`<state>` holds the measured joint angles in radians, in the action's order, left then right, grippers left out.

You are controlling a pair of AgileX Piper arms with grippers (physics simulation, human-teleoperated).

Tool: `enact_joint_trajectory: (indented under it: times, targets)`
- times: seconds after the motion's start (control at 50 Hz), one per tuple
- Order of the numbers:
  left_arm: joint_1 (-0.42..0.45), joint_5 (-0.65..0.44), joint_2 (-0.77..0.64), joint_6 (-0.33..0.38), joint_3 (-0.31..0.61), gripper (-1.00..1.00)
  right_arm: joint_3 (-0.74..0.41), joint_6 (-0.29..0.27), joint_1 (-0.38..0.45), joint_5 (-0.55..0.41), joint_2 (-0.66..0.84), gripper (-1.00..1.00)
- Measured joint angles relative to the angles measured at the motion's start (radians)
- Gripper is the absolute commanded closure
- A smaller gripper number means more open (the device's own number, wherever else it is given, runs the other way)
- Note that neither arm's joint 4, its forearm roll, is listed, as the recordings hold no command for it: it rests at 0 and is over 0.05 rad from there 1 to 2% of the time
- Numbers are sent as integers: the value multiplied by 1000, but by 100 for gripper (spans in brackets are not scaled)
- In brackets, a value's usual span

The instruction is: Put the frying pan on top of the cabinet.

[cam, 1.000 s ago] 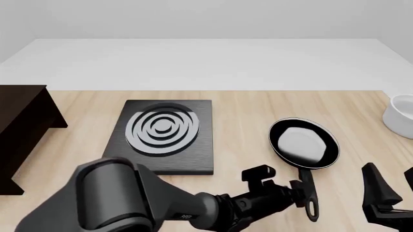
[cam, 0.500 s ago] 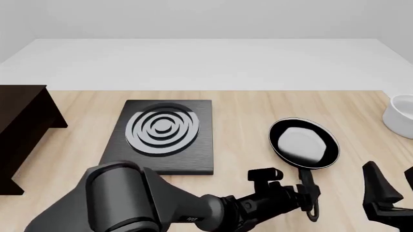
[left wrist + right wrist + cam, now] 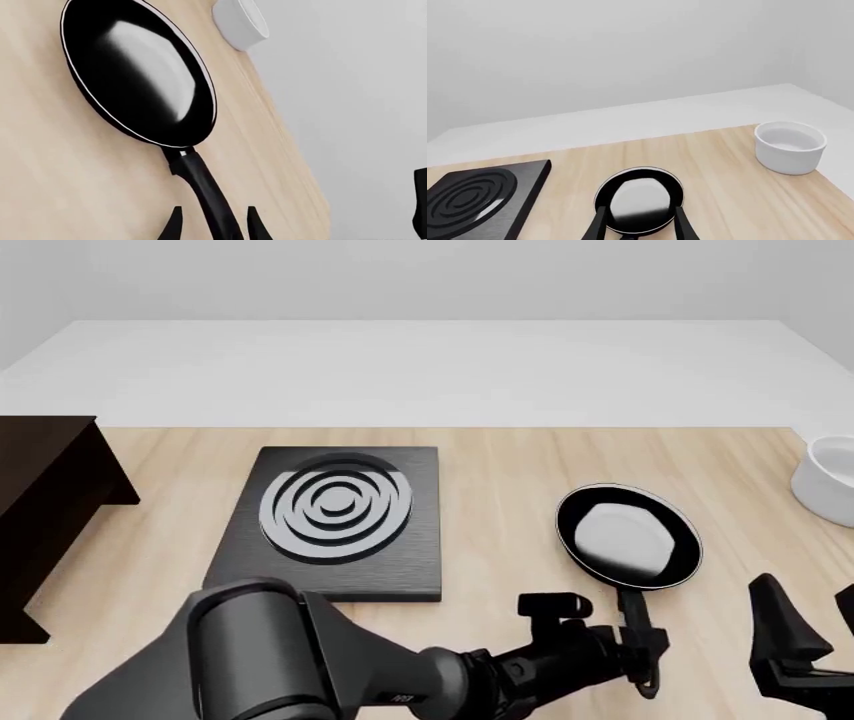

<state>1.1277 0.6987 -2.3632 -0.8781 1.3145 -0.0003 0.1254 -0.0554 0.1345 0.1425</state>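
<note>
The frying pan (image 3: pixel 627 537) lies on the wooden table right of centre, its long handle (image 3: pixel 638 625) pointing toward the arms. In the left wrist view the frying pan (image 3: pixel 137 75) is at the upper left. My left gripper (image 3: pixel 643 648) is open at the handle's end. Its fingertips (image 3: pixel 175 222) stand on either side of the handle (image 3: pixel 200 182) with small gaps. My right gripper (image 3: pixel 811 630) is open near the table's front right and holds nothing. In its view the frying pan (image 3: pixel 639 200) lies ahead, between the fingers (image 3: pixel 598 225). The dark cabinet (image 3: pixel 40 500) stands at the far left.
A black square stove plate (image 3: pixel 340 518) with grey rings lies between the cabinet and the pan, and the right wrist view also shows this stove plate (image 3: pixel 477 200). A white bowl (image 3: pixel 827 478) sits at the table's right edge; the same bowl (image 3: pixel 790 146) appears beyond the pan.
My left gripper has slid a little to the right and closer onto the pan's handle. The pan and the right arm have not moved.
</note>
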Motion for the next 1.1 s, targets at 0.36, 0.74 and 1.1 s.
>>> enact_joint_trajectory:
  times: [0.36, 0.74, 1.1]
  targets:
    - [7, 10, -9, 20, 9, -100, 0, 3, 1, 4, 6, -100]
    - [13, 8, -21, 28, 30, -100, 0, 11, -2, 17, 19, -100]
    - [16, -9, -34, 29, 60, -100, 0, 15, -3, 23, 25, -100]
